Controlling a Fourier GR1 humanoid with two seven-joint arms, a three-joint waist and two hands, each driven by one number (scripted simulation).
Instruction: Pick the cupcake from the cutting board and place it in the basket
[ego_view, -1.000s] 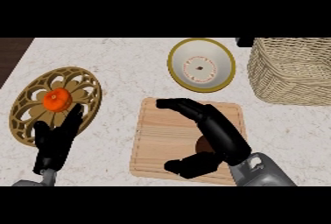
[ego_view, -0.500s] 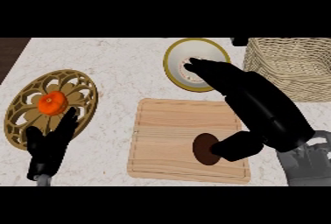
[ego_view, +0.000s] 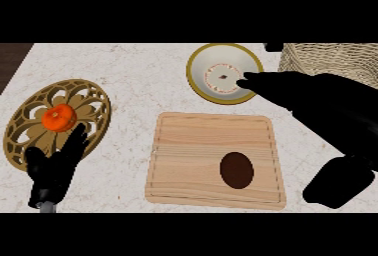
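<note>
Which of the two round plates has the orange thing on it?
The openwork golden plate at the left, by the left hand, carries the orange thing. The solid gold-rimmed plate near the basket does not.

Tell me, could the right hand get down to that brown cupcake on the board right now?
Probably yes. The right hand hangs open above the board's far right corner, and the cupcake sits uncovered on the cutting board with nothing around it, so the way down looks free.

Brown cupcake (ego_view: 237, 170) on pale wood-grain cutting board (ego_view: 192, 155); woven tan basket (ego_view: 332, 57), speckled white counter (ego_view: 133, 70).
</note>
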